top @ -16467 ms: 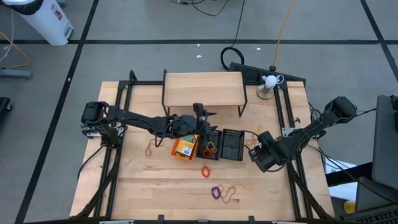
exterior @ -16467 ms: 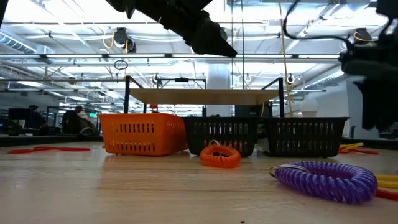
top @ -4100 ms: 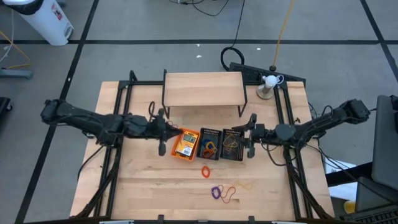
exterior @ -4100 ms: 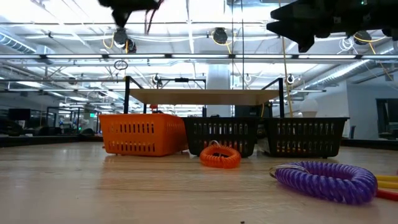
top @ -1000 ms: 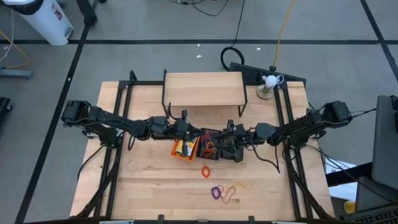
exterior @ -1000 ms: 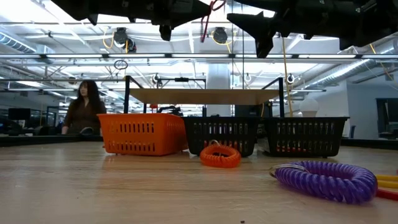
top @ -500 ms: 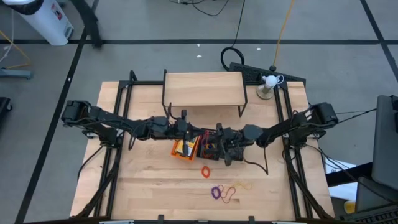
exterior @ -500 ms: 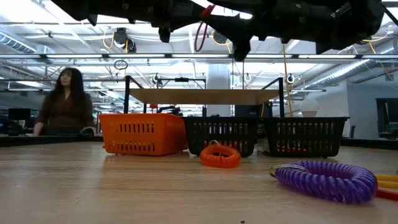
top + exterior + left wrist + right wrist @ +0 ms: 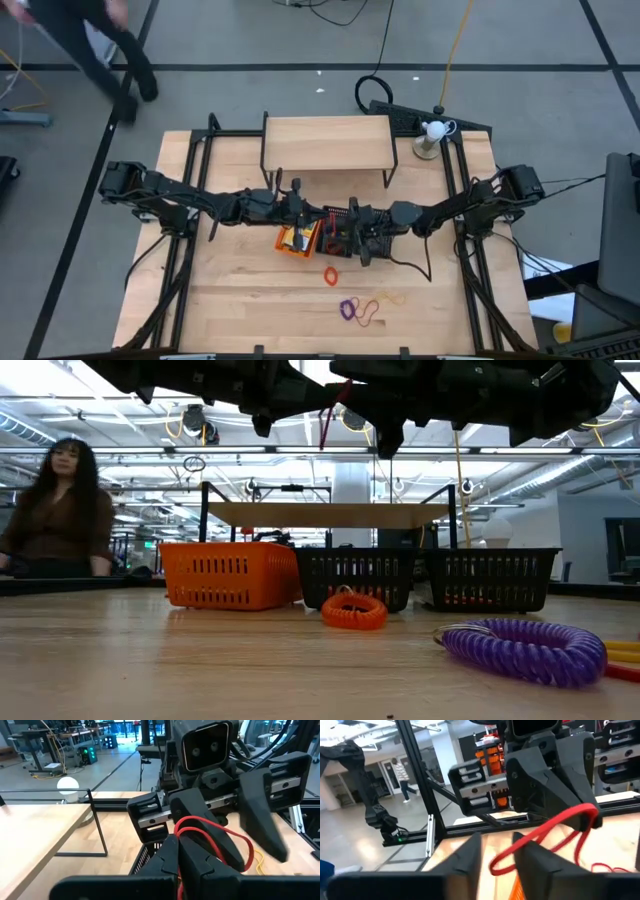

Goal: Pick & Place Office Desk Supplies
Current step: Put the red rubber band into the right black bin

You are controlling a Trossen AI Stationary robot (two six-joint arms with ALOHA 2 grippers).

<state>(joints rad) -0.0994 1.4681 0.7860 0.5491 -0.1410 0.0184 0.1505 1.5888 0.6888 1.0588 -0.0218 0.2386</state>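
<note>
Dangling between both arms above the black mesh trays [image 9: 340, 232], the thin red rubber-band loop [image 9: 212, 839] looked floppy, stretchy. Left pincer [image 9: 177, 851] pinched it shut; right pincer [image 9: 496, 851] slightly open around it. Grab the strand itself.

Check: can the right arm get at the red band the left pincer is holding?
Probably yes: the right pincer is open facing the left pincer, which is shut on the red band, nothing but the band between them.
</note>
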